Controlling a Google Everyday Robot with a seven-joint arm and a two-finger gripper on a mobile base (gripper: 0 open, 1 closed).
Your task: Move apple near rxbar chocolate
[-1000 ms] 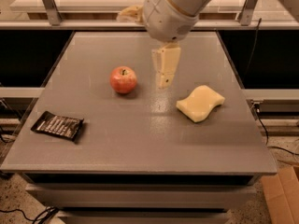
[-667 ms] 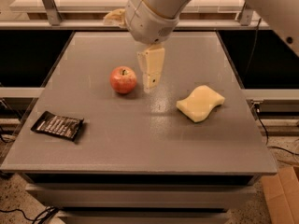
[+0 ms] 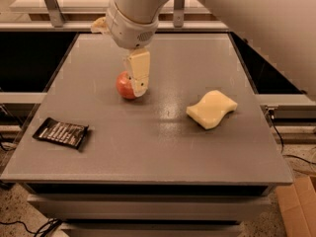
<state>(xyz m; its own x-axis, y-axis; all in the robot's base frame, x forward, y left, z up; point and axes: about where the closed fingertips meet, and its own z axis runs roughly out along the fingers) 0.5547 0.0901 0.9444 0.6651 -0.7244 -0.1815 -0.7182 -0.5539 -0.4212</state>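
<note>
The apple [image 3: 124,85] is small, red and round, and sits on the grey table [image 3: 158,147] left of centre. My gripper [image 3: 138,87] hangs down from the white arm and is well above the table, covering the apple's right side from view. The rxbar chocolate [image 3: 61,132], a flat black wrapper with white lettering, lies near the front left edge, well apart from the apple and the gripper.
A pale yellow wavy sponge [image 3: 212,109] lies on the right half of the table. The white arm [image 3: 148,9] reaches in from the upper right. Rails run behind the table, and a cardboard box [image 3: 298,206] stands on the floor at the lower right.
My gripper has moved left and down and now covers the apple's right side from view. The apple, the bar and the sponge have not moved.
</note>
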